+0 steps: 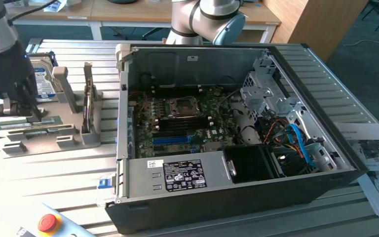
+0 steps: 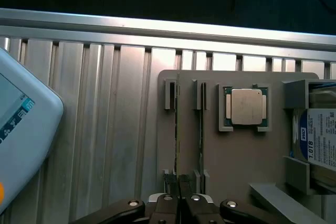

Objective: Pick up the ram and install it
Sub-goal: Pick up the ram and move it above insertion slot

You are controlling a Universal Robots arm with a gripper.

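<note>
Early stage: grasp looks made, ram lifted but not installed yet.

The gripper is down over the grey holder tray, which lies on the slatted tabletop on the exterior view's left, beside the open computer case. In the wrist view the fingers are pressed nearly together, pinching one end of the ram. The ram is held on edge above its tray slots, both ends out of the little brackets, so I judge it raised.

It is the stick farther from the processor chip. The second green stick stands just beside it, parallel and untouched. A hard drive sits past the chip at the tray's other end.

In the exterior view the gripper hangs low over the tray's near part, well apart from the case. The motherboard lies exposed inside the case, and no arm is near it.

Left, by my reading: carry the ram across to the case, seat it on the board. Can't tell from here which memory slots are free.

A pendant with a red button lies near on the tabletop, away from the work.
</note>
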